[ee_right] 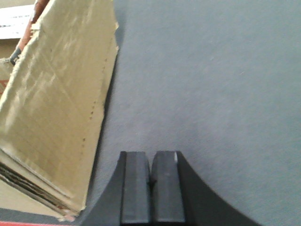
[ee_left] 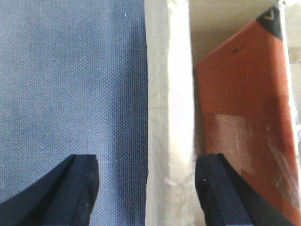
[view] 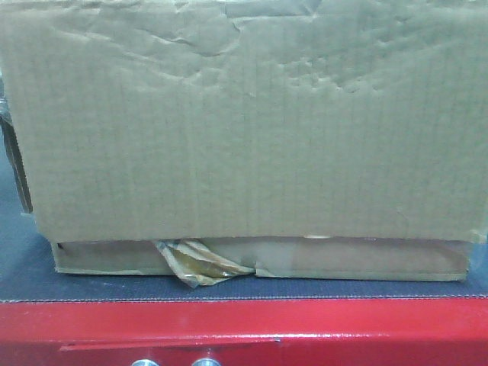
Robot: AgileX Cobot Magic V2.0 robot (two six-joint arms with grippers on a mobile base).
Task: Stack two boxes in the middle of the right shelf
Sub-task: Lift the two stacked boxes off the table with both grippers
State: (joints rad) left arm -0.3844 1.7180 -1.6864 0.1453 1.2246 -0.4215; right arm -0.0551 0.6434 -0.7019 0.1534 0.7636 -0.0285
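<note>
The large brown box (view: 244, 122) with a dented face fills the front view. Its front flap is folded down over its lower wall, whose torn yellowish tape (view: 198, 263) hangs at the front. The box rests on a dark mat, not on the steel shelf, which is out of view. My left gripper (ee_left: 146, 160) is open. It straddles a pale cardboard box wall (ee_left: 169, 94), with the right finger inside the box and the left finger over the mat. My right gripper (ee_right: 150, 155) is shut and empty over the mat, just right of a brown box side (ee_right: 56, 94).
The dark matted platform (view: 23, 259) has a red front edge (view: 244, 324). An orange-red carton (ee_left: 240, 94) with clear tape lies inside the box beside my left gripper's right finger. Bare mat (ee_right: 211, 70) stretches right of the right gripper.
</note>
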